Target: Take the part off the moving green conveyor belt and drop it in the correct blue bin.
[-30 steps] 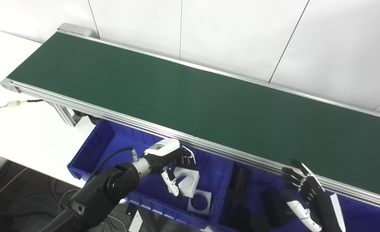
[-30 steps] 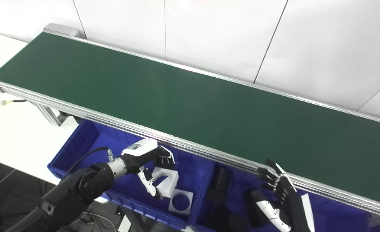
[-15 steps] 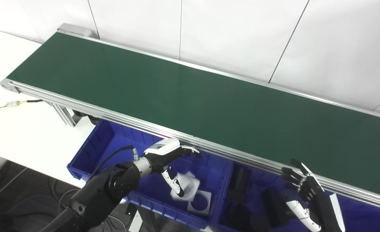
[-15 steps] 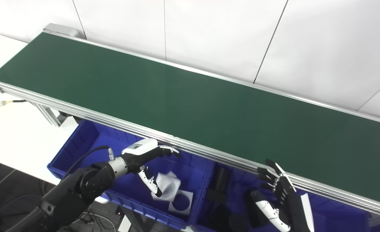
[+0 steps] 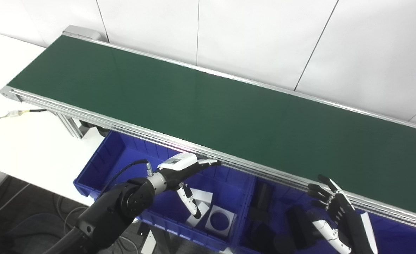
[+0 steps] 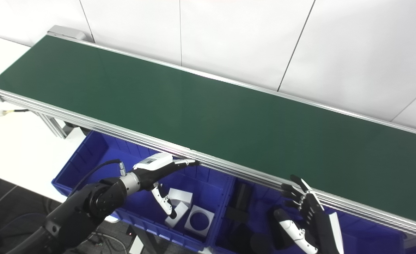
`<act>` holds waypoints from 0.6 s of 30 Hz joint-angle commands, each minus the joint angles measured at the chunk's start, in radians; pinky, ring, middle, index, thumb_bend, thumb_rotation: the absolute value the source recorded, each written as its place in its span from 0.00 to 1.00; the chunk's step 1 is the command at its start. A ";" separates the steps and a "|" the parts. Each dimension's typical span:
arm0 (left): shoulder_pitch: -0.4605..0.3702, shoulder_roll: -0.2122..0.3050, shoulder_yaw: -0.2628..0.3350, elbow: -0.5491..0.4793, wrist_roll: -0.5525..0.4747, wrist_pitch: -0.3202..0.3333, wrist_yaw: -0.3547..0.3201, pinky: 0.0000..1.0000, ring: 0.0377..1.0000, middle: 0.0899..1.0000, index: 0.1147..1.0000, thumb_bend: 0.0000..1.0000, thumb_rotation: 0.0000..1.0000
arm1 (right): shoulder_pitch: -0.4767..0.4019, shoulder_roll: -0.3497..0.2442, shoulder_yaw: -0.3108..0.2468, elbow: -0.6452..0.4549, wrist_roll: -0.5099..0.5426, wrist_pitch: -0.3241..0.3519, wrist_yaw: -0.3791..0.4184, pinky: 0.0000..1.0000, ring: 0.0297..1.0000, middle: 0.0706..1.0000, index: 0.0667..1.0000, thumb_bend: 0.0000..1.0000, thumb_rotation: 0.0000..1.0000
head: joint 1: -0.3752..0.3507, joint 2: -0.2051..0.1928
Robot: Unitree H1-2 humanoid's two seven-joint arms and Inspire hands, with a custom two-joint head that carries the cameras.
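The left robot hand (image 5: 185, 167) is seen in the lower middle of the frame, spread flat with fingers (image 5: 208, 162) stretched toward the belt's near rail and the thumb (image 5: 190, 204) hanging down; nothing is held in it. Directly below it, inside the left blue bin (image 5: 98, 160), three white parts are found: one block (image 5: 199, 201) lying tilted just beside the thumb, another just behind it, and a third block with a round hole (image 5: 219, 220) to the right. The dropped part is thus judged to be resting in this bin, among its own kind, though which of the three it is cannot be told.

At the lower right, the right robot hand (image 5: 336, 208) is held upright with fingers fanned apart and nothing gripped, above the right blue bin (image 5: 398, 233), in which dark parts (image 5: 264, 197) are piled.

Above both bins, the green conveyor belt (image 5: 208, 102) runs from upper left to right edge, and no part is visible on it. A white bench (image 5: 28, 148) is seen at the left, with a cable (image 5: 17, 113) lying on it.

The release step is judged finished. The next move would call for the emptied left robot hand to be lifted clear of the bin and held ready near the belt edge, with the belt watched for a fresh part and its colour matched to a bin.
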 commanded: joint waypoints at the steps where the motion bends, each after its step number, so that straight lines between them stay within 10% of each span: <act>1: -0.020 0.022 0.016 -0.037 -0.050 -0.023 -0.010 0.82 0.89 0.92 0.91 1.00 0.21 | -0.010 0.006 -0.001 -0.011 0.009 -0.019 -0.004 0.68 0.74 0.75 0.86 0.68 0.54 | -0.008 -0.006; 8: 0.007 0.003 0.079 -0.108 -0.330 -0.026 -0.099 0.70 0.79 0.81 0.78 1.00 0.50 | -0.017 0.019 0.011 0.010 -0.017 -0.023 -0.009 0.67 0.73 0.75 0.85 0.70 0.55 | -0.065 -0.040; 18: 0.053 -0.110 0.163 -0.179 -0.710 -0.028 -0.138 0.74 0.78 0.81 0.83 1.00 0.54 | -0.021 0.040 0.040 0.064 -0.049 -0.054 -0.024 0.68 0.73 0.76 0.85 0.68 0.52 | -0.172 -0.111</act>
